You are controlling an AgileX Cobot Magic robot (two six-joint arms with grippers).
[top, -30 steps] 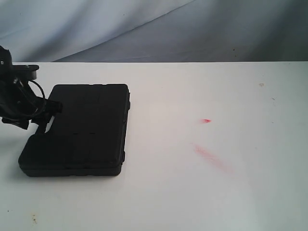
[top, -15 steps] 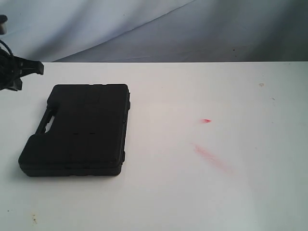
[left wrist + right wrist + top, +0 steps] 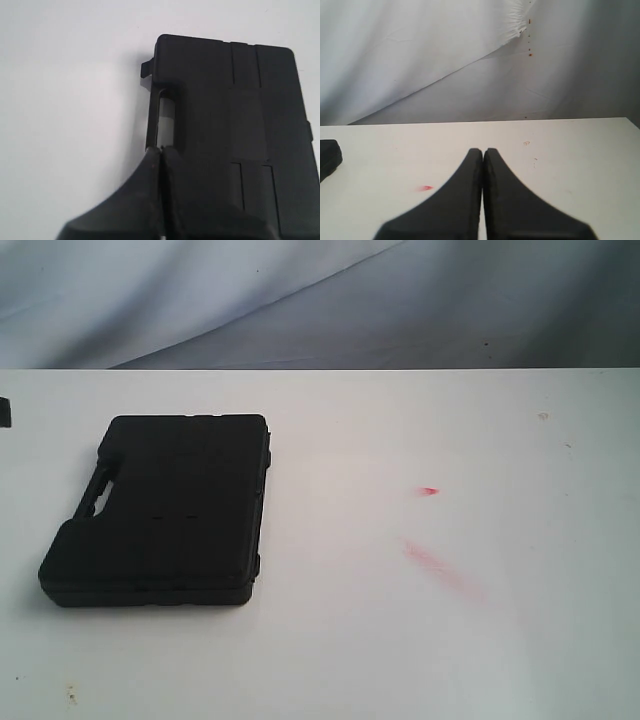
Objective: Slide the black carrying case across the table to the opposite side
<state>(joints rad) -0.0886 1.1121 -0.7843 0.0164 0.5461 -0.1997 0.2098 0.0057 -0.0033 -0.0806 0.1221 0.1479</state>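
Observation:
The flat black case (image 3: 165, 510) lies on the white table (image 3: 400, 640) at the left, its handle slot (image 3: 98, 492) facing the left edge. Only a dark sliver of the left arm (image 3: 4, 412) shows at the exterior view's left border. In the left wrist view my left gripper (image 3: 161, 150) is shut and empty, above the case (image 3: 235, 125) with its tips lined up with one end of the handle slot (image 3: 165, 117). My right gripper (image 3: 482, 151) is shut and empty over bare table (image 3: 570, 165), far from the case corner (image 3: 329, 155).
Red smears (image 3: 440, 570) and a small red mark (image 3: 428, 491) lie on the table's right half. A grey draped backdrop (image 3: 320, 300) runs behind the far edge. Small specks (image 3: 70, 696) sit near the front left.
The left arm, which was at the case's handle side a second ago, has lifted and pulled back out of the exterior view to the left. The case has stayed in place.

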